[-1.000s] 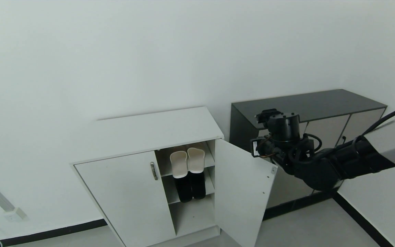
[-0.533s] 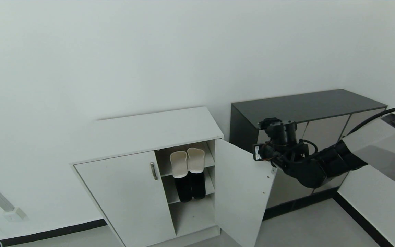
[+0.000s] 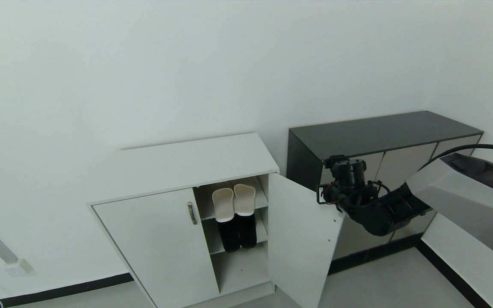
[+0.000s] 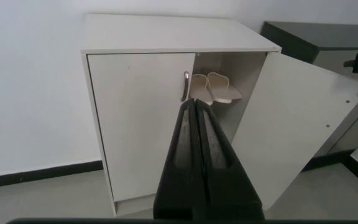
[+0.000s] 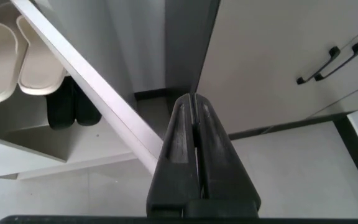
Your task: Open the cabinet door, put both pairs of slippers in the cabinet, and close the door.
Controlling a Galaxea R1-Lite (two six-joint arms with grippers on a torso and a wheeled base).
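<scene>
Two slipper pairs, white pair (image 3: 244,201) above black pair (image 3: 246,233), sit at shelf front edges in the cabinet (image 3: 195,158); left fingers (image 4: 185,143) are pressed together, as are right fingers (image 5: 182,137) beside the open door (image 3: 302,244)

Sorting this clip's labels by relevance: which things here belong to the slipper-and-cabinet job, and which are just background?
Job: white cabinet, its open door, white slippers, black slippers, right pincer beside the door's edge.
Background: dark sideboard, wall socket.
</scene>
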